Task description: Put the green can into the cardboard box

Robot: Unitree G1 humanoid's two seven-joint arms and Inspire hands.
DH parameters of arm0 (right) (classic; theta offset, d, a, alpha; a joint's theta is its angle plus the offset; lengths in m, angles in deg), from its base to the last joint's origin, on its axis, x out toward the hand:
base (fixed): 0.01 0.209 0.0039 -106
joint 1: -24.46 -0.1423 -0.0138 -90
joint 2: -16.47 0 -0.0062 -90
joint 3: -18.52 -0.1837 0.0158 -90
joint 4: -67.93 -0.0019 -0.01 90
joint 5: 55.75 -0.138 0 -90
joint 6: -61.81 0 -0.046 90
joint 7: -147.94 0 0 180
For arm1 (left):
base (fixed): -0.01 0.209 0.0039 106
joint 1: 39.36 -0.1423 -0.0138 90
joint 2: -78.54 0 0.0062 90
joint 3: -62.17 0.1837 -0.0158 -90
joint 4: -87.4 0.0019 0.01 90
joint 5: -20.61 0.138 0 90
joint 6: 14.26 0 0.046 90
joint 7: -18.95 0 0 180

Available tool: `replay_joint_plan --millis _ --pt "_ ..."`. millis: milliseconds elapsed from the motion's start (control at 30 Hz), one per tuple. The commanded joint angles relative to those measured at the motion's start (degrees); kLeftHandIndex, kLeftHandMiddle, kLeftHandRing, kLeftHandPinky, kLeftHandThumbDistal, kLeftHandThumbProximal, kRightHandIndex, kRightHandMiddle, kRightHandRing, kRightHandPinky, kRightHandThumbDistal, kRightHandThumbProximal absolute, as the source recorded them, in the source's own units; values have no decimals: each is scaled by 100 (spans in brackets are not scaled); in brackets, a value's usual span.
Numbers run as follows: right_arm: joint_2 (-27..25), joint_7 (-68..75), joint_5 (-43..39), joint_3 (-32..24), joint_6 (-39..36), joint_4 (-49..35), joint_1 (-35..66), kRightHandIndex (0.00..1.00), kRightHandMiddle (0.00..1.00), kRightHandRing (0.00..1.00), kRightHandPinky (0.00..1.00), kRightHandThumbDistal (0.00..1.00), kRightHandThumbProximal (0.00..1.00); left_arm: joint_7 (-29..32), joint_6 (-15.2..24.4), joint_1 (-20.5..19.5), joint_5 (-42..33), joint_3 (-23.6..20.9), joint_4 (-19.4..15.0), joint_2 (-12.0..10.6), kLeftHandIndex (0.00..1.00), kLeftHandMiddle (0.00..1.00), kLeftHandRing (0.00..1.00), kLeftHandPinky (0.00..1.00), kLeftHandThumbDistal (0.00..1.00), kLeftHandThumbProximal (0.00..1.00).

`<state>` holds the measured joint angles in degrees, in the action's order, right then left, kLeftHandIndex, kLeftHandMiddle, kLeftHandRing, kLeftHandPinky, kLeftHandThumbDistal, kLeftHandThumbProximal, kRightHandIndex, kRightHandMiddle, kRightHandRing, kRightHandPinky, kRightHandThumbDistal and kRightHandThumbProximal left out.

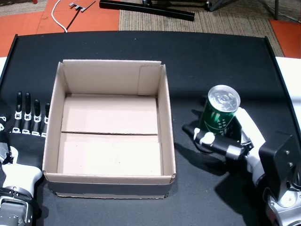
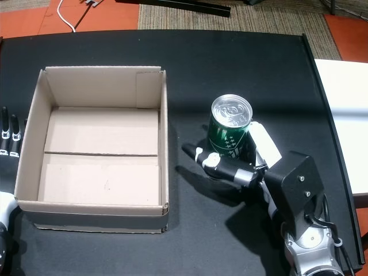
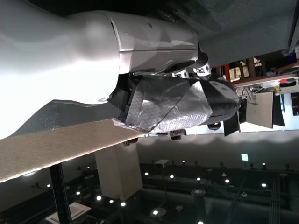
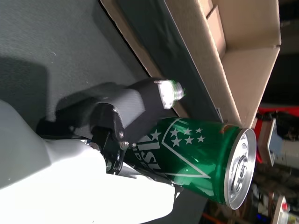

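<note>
In both head views the green can [image 1: 218, 117] [image 2: 229, 133] stands upright with its silver top showing, right of the cardboard box [image 1: 165, 122] [image 2: 164, 138]. My right hand [image 1: 235, 141] [image 2: 247, 167] is closing around it, thumb in front and fingers behind. The right wrist view shows the can [image 4: 196, 154] between the thumb and palm of my right hand [image 4: 121, 121], with the box [image 4: 243, 51] beyond. The box is open and holds nothing. My left hand [image 1: 26, 122] [image 2: 8, 138] hovers left of the box with its fingers spread.
Everything sits on a black table [image 1: 211, 56]. Beyond its far edge lie an orange floor, a woven rug [image 1: 197, 23], a white cable [image 1: 59, 14] and a black bar [image 1: 146, 9]. A white surface [image 2: 345, 115] borders the table on the right.
</note>
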<state>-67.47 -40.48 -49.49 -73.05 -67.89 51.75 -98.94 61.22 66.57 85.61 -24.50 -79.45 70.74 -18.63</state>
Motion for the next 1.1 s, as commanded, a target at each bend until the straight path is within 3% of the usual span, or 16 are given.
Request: replay_joint_plan --millis 0,200,400,467,733,967,1067 --pt "92 245 129 30 -88 100 181 40 34 39 52 0 0 -112 -50 -360 -13 -11 202 -95 49 49 60 76 5 88" --pt "181 464 89 -76 -185 155 231 21 19 28 46 0 0 -110 67 -344 25 11 187 -96 50 48 59 72 7 84" --pt "194 479 87 -130 -67 162 218 18 17 26 47 0 0 -193 100 -292 19 16 186 -111 50 49 59 74 6 87" --pt "197 510 120 -135 -30 162 212 16 15 25 47 0 0 -236 139 -275 25 20 187 -120 50 48 58 71 7 86" --pt "90 546 160 -146 -385 34 167 0 0 12 40 1 0 -323 210 -228 47 67 191 -168 50 49 61 73 7 86" --pt "-471 820 356 -82 -2190 -711 -345 0 0 0 31 3 0 -292 180 -246 46 75 227 -217 49 49 60 73 8 83" --pt "-761 1343 682 -152 -2706 -1128 -733 0 0 0 25 20 2 -339 159 -232 46 77 235 -238 49 49 60 74 7 83"
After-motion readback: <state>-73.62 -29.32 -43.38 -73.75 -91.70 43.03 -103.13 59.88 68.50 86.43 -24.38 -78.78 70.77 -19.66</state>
